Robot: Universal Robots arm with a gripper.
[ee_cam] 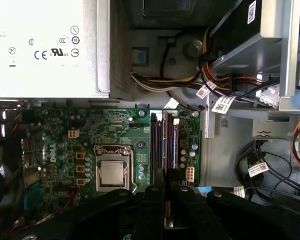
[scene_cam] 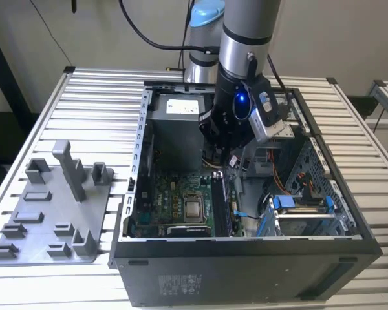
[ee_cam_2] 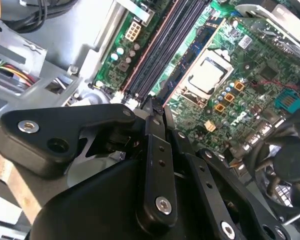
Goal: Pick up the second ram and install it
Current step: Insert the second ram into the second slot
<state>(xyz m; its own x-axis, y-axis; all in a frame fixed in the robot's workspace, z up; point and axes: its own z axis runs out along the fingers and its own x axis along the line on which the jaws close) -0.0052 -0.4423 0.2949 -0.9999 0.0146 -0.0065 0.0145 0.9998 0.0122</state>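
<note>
Hanging inside the open computer case [scene_cam: 246, 258], the tool [ee_cam: 166, 200] sits closed on the second ram [ee_cam: 167, 212], pinched edgewise between its fingers, directly above the memory slots [ee_cam: 164, 145] beside the processor [ee_cam: 112, 172].

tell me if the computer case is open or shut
Open. The computer case has no cover on top: the green board and its processor lie bare, and the gripper reaches inside.
</note>
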